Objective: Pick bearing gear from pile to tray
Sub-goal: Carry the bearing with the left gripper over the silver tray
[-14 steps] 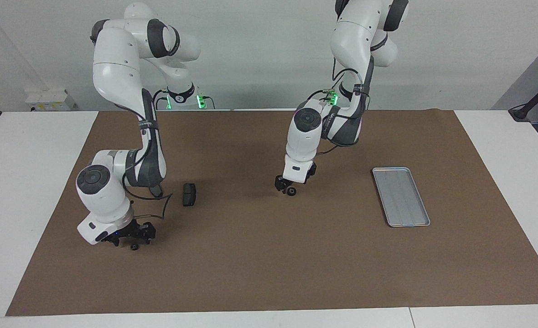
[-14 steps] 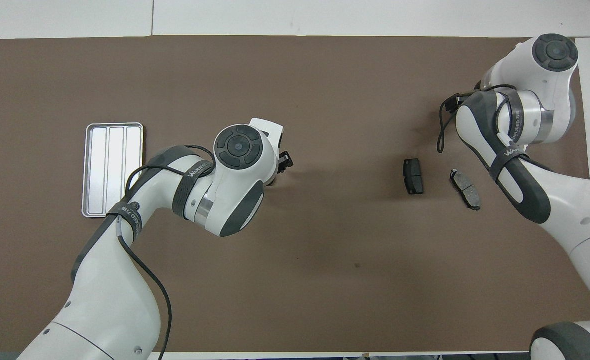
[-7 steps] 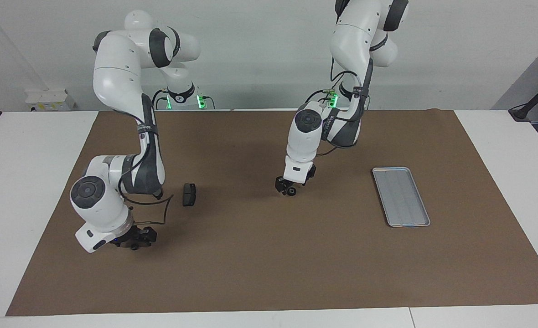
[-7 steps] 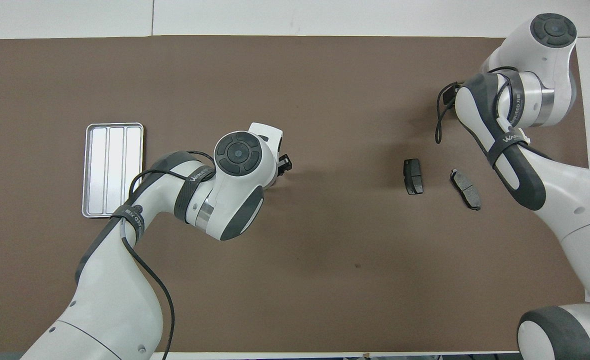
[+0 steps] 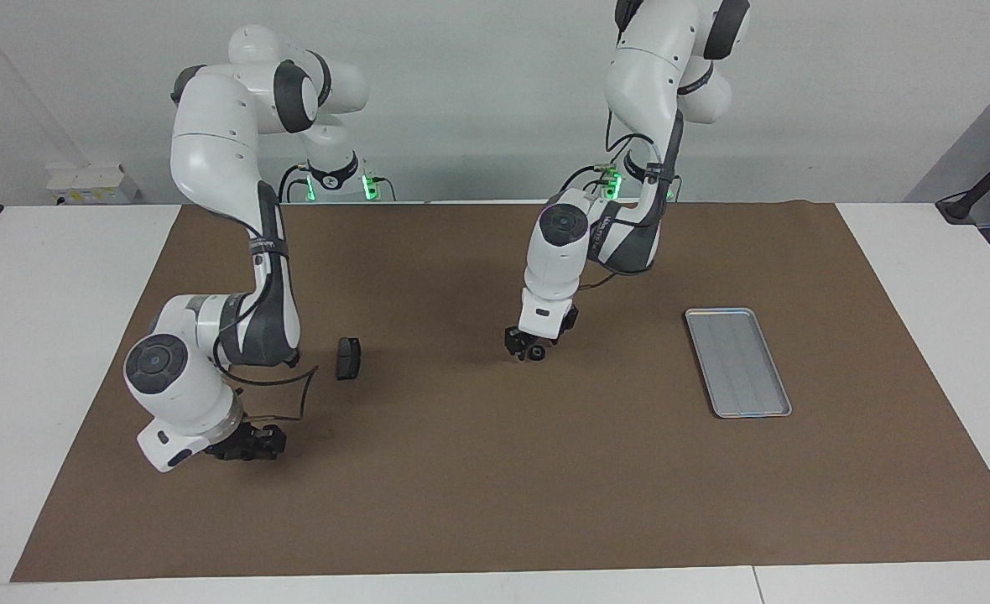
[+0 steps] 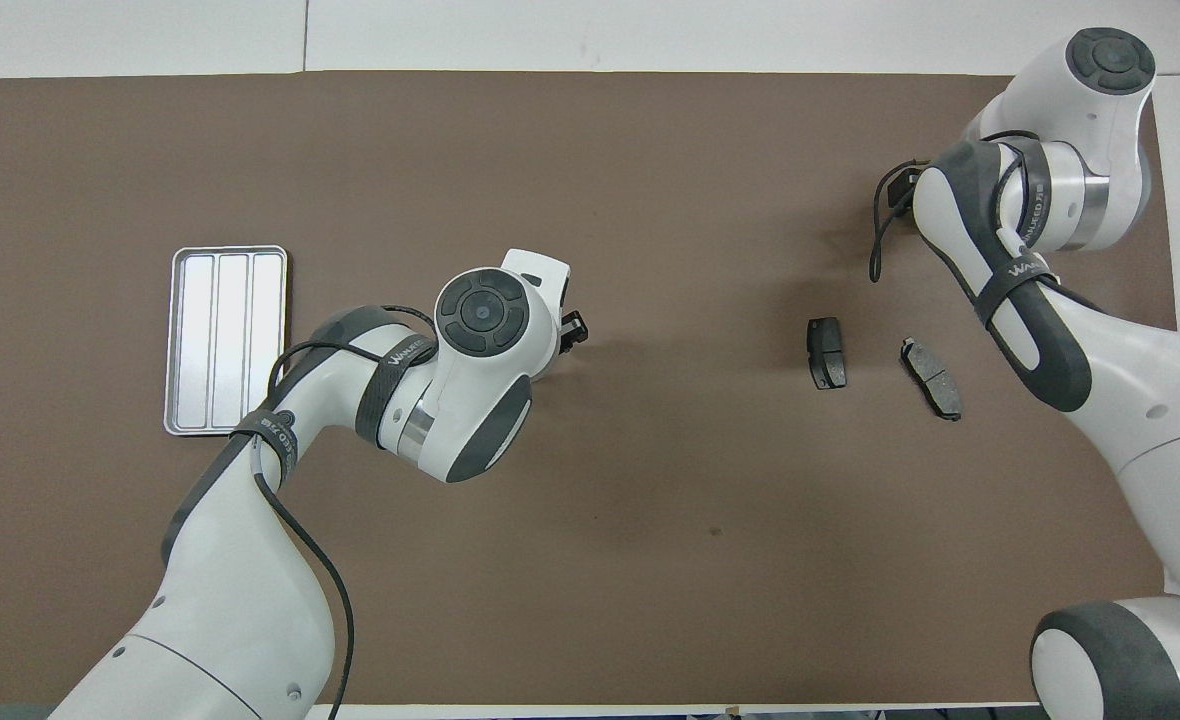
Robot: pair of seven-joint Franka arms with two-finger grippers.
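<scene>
A small black round gear (image 5: pixel 535 353) is seen at the left gripper (image 5: pixel 525 350), low over mid-desk, well apart from the tray (image 5: pixel 737 361); whether it is pinched cannot be told. The right gripper (image 5: pixel 247 443) is lowered by the mat's edge, jaws unreadable. A loose hold may let the gear roll away.

A matt brown mat (image 5: pixel 478 470), paper-like and smooth, covers most of the white, smooth tabletop (image 5: pixel 59 277). Toward the left arm's end of the mat lies the tray (image 5: pixel 738 361), brushed silver-grey metal with a soft sheen and faint lengthwise ridges. Toward the right arm's end of the mat, two brake-pad-like plates (image 6: pixel 826 352) (image 6: pixel 931 377) look dull dark grey, the second with a lighter, worn edge. Both arms wear glossy white plastic shells with matt dark grey joint covers.
</scene>
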